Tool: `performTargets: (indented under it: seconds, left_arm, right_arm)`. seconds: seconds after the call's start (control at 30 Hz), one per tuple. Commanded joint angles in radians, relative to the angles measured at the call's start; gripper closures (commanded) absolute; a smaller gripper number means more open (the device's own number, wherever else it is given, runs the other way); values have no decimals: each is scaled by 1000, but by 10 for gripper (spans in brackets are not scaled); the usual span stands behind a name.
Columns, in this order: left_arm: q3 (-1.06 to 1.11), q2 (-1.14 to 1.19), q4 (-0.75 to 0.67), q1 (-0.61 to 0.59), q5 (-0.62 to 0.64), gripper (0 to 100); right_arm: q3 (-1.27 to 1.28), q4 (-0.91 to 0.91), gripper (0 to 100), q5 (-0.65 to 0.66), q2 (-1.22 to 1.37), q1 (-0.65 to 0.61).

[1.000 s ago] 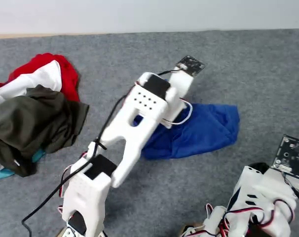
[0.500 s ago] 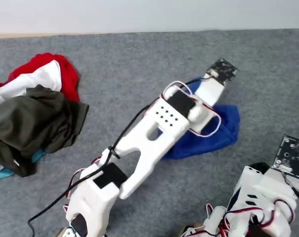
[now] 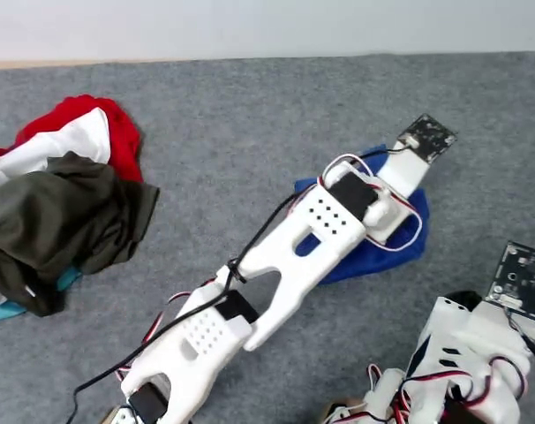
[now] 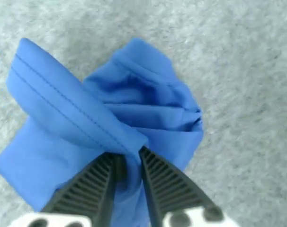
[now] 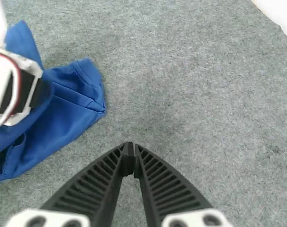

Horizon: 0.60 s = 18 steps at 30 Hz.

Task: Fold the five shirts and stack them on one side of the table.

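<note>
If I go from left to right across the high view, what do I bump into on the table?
pile of shirts → blue shirt → right arm

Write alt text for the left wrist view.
The left gripper pinches a raised ridge of the blue shirt, its fingers shut on the cloth. The shirt lies crumpled on the grey table.

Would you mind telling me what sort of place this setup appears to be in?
Probably a robotics test bench: a grey felt-covered table, white arms with bare wiring, the left gripper pinching a blue shirt, and a heap of shirts to one side.
</note>
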Motion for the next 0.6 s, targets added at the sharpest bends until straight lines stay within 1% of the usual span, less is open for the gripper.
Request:
performTargets:
  seconds: [0.0,0.13,0.2,0.33,0.4,0.47,0.57]
  left_arm:
    - [-136,40,41,29,2,972]
    - [-239,109,110,46,5,829]
    - [-295,124,150,43,6,781]
    - [-404,126,239,40,-8,778]
    - [-456,124,288,34,-40,778]
    - [-510,124,338,11,-46,778]
    - [-536,124,351,-58,-48,803]
  right_arm:
    - [-3,-12,990,-2,-4,13]
    - [-3,-12,990,-2,-4,13]
    - [-3,-12,990,-2,-4,13]
    - [-3,-12,990,-2,-4,13]
    - [-3,-12,990,-2,-4,13]
    - [-3,-12,990,-2,-4,13]
    - [-3,-12,990,-2,-4,13]
